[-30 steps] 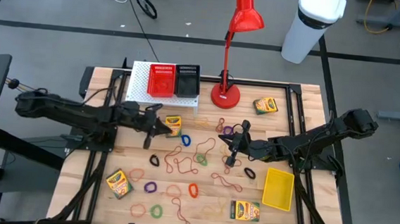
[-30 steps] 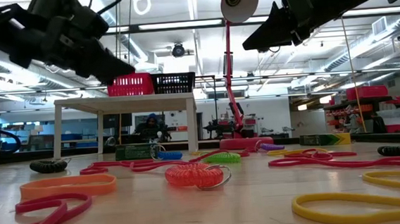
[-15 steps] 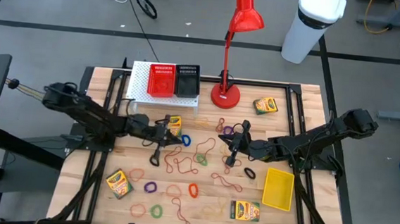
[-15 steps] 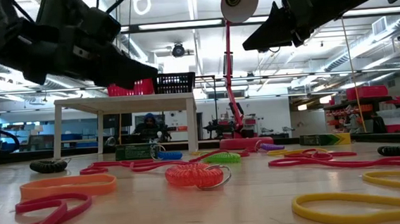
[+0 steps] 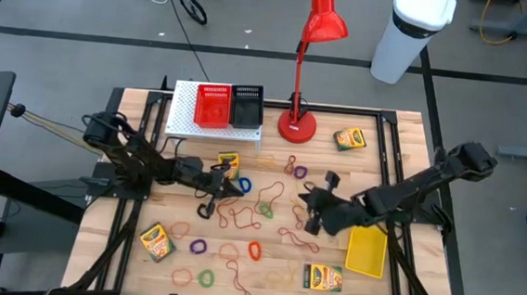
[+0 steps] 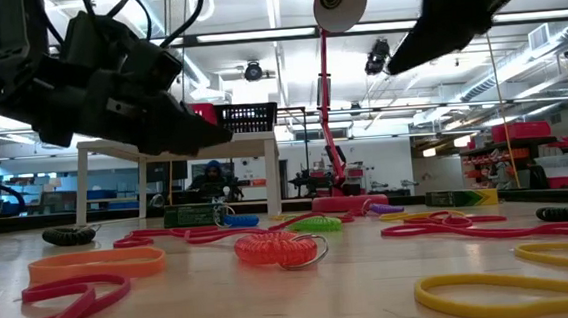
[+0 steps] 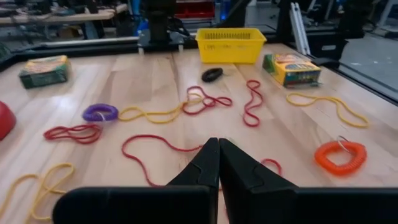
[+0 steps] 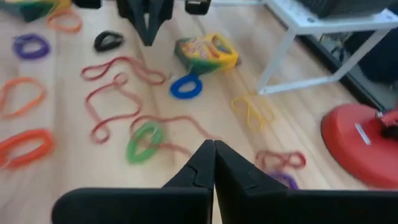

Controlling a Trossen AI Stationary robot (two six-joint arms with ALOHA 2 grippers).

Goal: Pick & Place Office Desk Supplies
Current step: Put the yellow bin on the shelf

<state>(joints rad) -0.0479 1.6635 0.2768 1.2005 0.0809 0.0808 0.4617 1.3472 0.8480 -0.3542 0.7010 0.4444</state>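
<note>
Crayon boxes lie at the table's middle (image 5: 229, 162), far right (image 5: 349, 139), near left (image 5: 155, 241) and near right (image 5: 322, 277). Loose rubber-band loops and coils are strewn between them, among them a blue coil (image 5: 243, 183), a green one (image 5: 265, 208) and an orange one (image 7: 339, 155). My left gripper (image 5: 224, 184) hovers low, just in front of the middle box, shut and holding nothing (image 7: 217, 149). Right of centre, my right gripper (image 5: 306, 206) hangs above the bands, also shut on nothing (image 8: 213, 149), pointing toward the blue coil (image 8: 186, 87).
A yellow basket (image 5: 366, 250) sits near the right edge. At the far side stands a white perforated rack (image 5: 184, 114) carrying a red and a black basket. Beside it is the red lamp with its round base (image 5: 297, 125). A white bin (image 5: 411, 32) stands on the floor.
My left gripper has come down and moved toward the table's middle, ending low beside the middle crayon box. In the last half second my right gripper has swung a little toward the near right and turned, blurring in the low view. No object has moved.
</note>
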